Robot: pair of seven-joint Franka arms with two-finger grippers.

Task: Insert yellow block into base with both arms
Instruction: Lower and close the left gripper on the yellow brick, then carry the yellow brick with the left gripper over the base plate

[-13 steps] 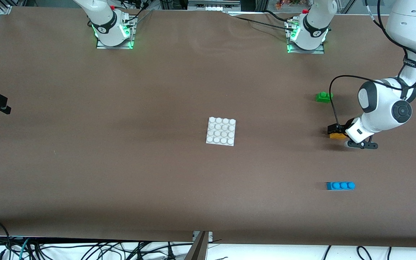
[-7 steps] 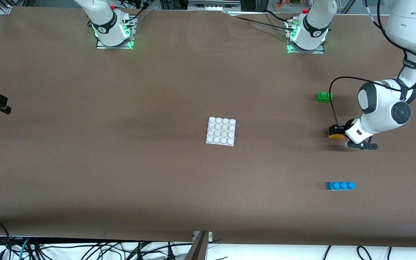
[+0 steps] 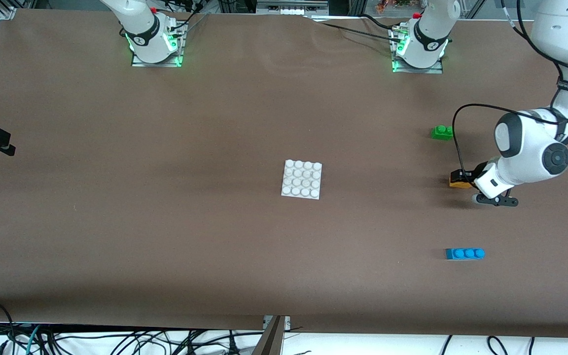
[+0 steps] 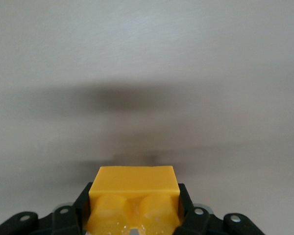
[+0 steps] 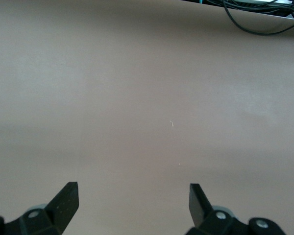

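Observation:
The yellow block (image 3: 458,184) is low over the table toward the left arm's end, and I cannot tell whether it touches the table. My left gripper (image 3: 459,178) is shut on it. In the left wrist view the yellow block (image 4: 134,188) fills the gap between the black fingers (image 4: 83,200), its two studs facing the camera. The white studded base (image 3: 302,179) lies flat mid-table, well apart from the block. My right gripper (image 5: 132,188) hangs open over bare brown table with nothing between its fingers; that arm waits.
A green two-stud brick (image 3: 442,132) lies farther from the front camera than the yellow block. A blue three-stud brick (image 3: 465,253) lies nearer. Cables (image 5: 262,17) hang past the table edge in the right wrist view.
My left gripper has shut on the yellow block. The left arm's elbow has drifted slightly toward its own end of the table. The right arm has not moved.

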